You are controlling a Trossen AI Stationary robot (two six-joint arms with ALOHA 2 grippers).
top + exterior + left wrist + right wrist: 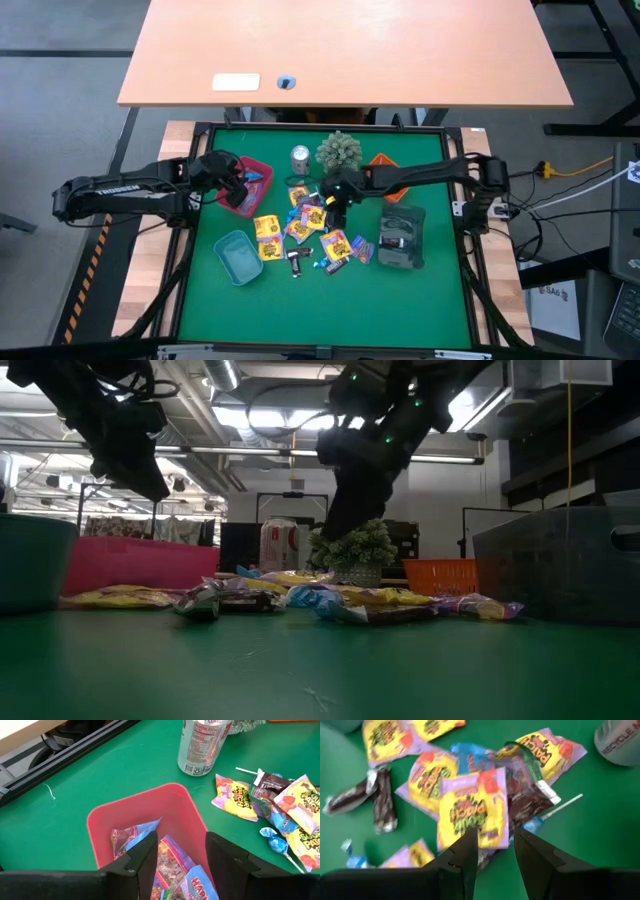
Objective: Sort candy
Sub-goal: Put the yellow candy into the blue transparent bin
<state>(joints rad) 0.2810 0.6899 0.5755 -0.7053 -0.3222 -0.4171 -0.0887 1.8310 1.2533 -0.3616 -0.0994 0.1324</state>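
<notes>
The candy lies in a loose pile (300, 230) mid-table: yellow packets (470, 807), dark brown bars (382, 800) and small blue-wrapped pieces (272, 837). My right gripper (495, 852) hangs open just above the pile's far side (331, 205), tilted downward, with nothing between its fingers. My left gripper (180, 862) stands open above the red tray (140, 802) at the far left (258, 172). Several colourful bags (172, 860) lie in that tray.
A silver can (300, 158) and a green spiky plant ball (340, 150) stand at the far edge, next to an orange tray (385, 165). A teal tray (238, 257) lies near left and a dark grey tray (402, 238) to the right. Bare green mat at the front.
</notes>
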